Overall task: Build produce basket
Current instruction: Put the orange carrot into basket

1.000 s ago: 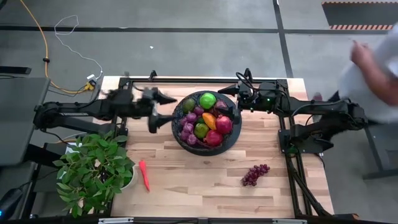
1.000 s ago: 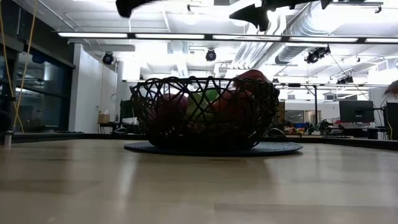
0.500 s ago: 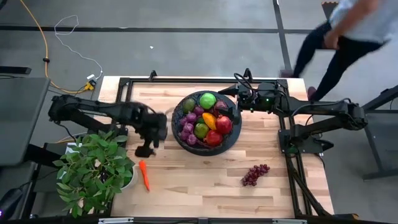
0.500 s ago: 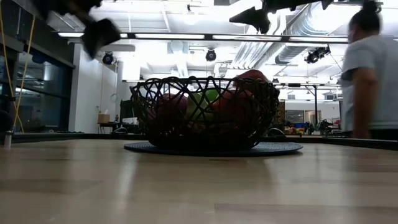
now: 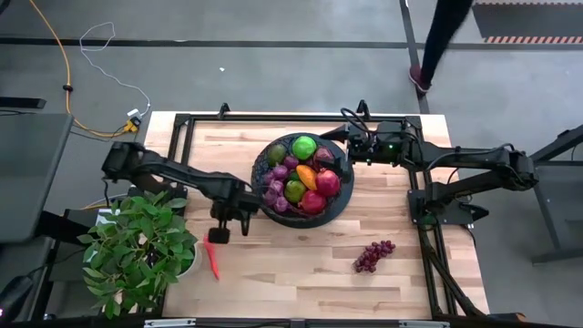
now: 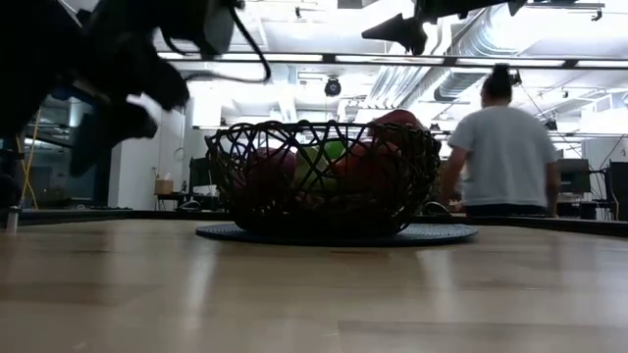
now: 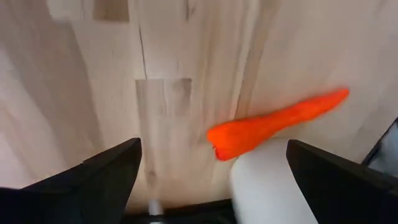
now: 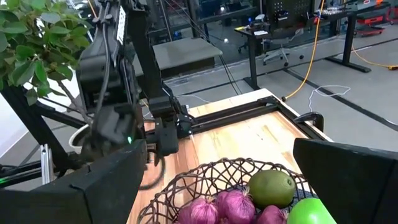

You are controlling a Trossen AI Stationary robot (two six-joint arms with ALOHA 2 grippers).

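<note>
The black mesh basket [image 5: 266,202] sits mid-table on a dark mat and holds red and green round fruits, purple pieces and a yellow-orange mango [image 5: 306,176]. A slim red-orange carrot [image 5: 214,265] lies on the table near the potted plant; in the left wrist view the carrot [image 7: 273,124] shows beyond the fingers. My left gripper [image 5: 219,233] hangs open just above the carrot's far end, pointing steeply down. A purple grape bunch [image 5: 373,255] lies on the table near the front right. My right gripper [image 5: 333,135] stands open and level above the basket's far right rim [image 8: 205,171].
A leafy potted plant [image 5: 137,251] in a white pot [image 7: 267,186] stands at the table's near left corner, close beside the carrot. A person [image 6: 496,147] walks in the room beyond the table's far edge. Bare wood lies between the carrot and the grapes.
My left gripper has swung from beside the basket's far left rim toward the table's near edge and down toward the carrot. It has tipped from about level to pointing steeply down and has stayed open. A person has walked past behind the table.
</note>
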